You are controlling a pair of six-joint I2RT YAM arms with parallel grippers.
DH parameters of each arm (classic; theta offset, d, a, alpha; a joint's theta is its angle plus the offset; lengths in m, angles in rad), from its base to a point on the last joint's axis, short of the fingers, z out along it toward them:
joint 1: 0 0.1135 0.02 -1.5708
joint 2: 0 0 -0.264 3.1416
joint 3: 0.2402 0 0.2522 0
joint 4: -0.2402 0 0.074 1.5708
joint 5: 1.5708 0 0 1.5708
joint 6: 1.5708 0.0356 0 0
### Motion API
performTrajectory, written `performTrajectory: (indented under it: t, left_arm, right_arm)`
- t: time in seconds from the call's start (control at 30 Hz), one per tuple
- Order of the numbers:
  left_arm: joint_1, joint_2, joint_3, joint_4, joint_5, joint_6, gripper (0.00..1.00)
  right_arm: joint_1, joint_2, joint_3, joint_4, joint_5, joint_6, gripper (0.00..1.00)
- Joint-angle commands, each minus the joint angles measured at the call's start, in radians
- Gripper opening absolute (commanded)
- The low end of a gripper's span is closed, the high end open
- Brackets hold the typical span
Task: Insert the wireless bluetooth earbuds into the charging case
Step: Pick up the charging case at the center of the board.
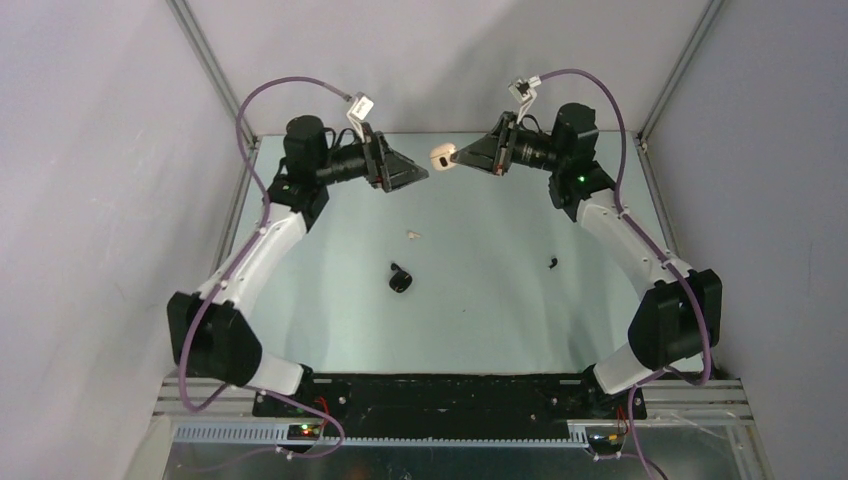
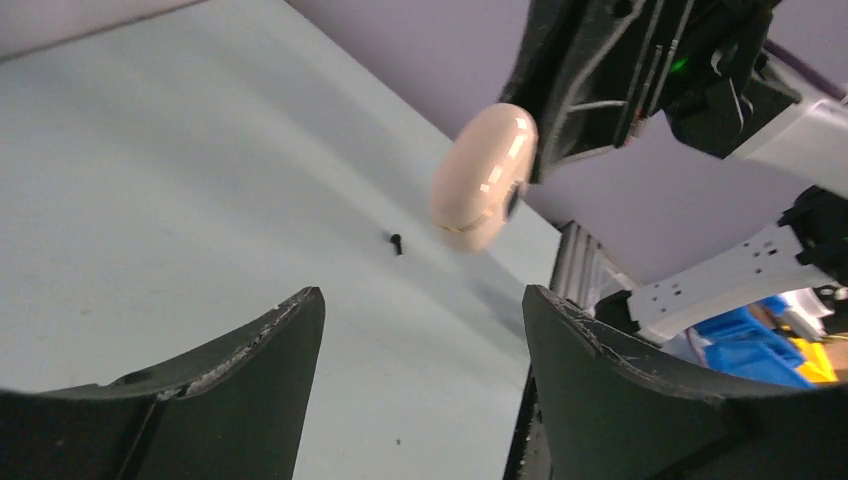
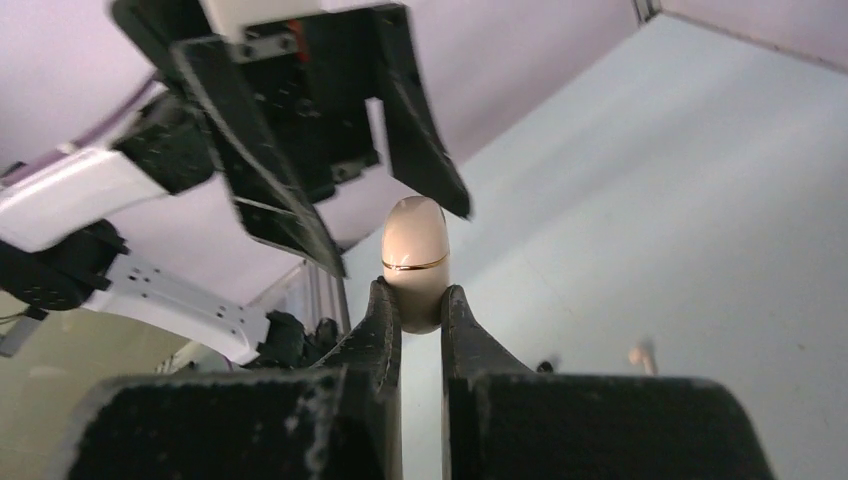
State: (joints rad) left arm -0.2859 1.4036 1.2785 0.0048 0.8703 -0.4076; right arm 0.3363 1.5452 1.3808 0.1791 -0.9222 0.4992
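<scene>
My right gripper (image 1: pixel 458 156) is shut on a cream-white charging case (image 1: pixel 440 157), closed, with a gold seam, held high above the table's far side. The right wrist view shows the case (image 3: pixel 415 262) pinched by its lower end between the fingertips. My left gripper (image 1: pixel 418 176) is open and empty, facing the case from the left, a short gap away. The case (image 2: pixel 483 178) hangs ahead of my open left fingers (image 2: pixel 290 350). A cream-white earbud (image 1: pixel 413 235) lies on the table below. A black earbud (image 1: pixel 553 263) lies to the right and shows in the left wrist view (image 2: pixel 396 242).
A black case (image 1: pixel 400 280) with a small black piece beside it lies mid-table. The pale green table surface (image 1: pixel 480 320) is bounded by metal frame rails (image 1: pixel 655 190) and grey walls.
</scene>
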Motion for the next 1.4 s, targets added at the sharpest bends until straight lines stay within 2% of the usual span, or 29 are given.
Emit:
performTrajectory:
  t: [0.0,0.17,0.6,0.73,0.77,0.8,0.83,0.87,0.93,0.97,1.13,1.3,1.37]
  left_arm:
    - [-0.01,0.072,0.081,0.164,0.126,-0.188,0.78]
    - [-0.015,0.097,0.087,0.197,0.132,-0.215,0.72]
    - [-0.051,0.128,0.117,0.254,0.178,-0.217,0.43]
    - [-0.051,0.126,0.114,0.256,0.176,-0.208,0.29]
    - [-0.05,0.124,0.113,0.256,0.174,-0.205,0.18]
    - [-0.051,0.123,0.11,0.256,0.173,-0.2,0.08]
    - [-0.05,0.12,0.107,0.257,0.167,-0.193,0.04]
    - [-0.05,0.117,0.099,0.257,0.162,-0.188,0.01]
    - [-0.051,0.111,0.088,0.257,0.154,-0.177,0.0]
    - [-0.049,0.109,0.084,0.257,0.156,-0.17,0.0]
    - [-0.047,0.091,0.046,0.258,0.184,-0.129,0.0]
    - [-0.048,0.063,-0.049,0.251,0.198,-0.062,0.0]
    - [-0.045,0.051,-0.084,0.224,0.194,-0.015,0.0]
  right_arm:
    - [0.014,-0.022,0.0,0.198,0.019,0.18,0.0]
    - [0.021,-0.008,-0.001,0.209,0.025,0.183,0.0]
    - [0.036,0.035,-0.009,0.222,0.036,0.189,0.0]
    - [0.044,0.04,-0.009,0.203,0.04,0.17,0.0]
    - [0.044,0.041,-0.009,0.184,0.043,0.158,0.0]
    - [0.044,0.042,-0.009,0.157,0.054,0.141,0.03]
    - [0.045,0.043,-0.009,0.144,0.06,0.13,0.11]
    - [0.046,0.046,-0.009,0.12,0.061,0.102,0.14]
    - [0.05,0.048,-0.009,0.076,0.059,0.053,0.25]
    - [0.052,0.047,-0.01,0.057,0.059,0.036,0.34]
    - [0.037,0.017,-0.018,-0.052,0.067,-0.094,0.64]
    - [-0.012,-0.005,-0.018,-0.113,0.022,-0.168,0.72]
    - [-0.028,-0.01,-0.018,-0.129,-0.043,-0.208,0.74]
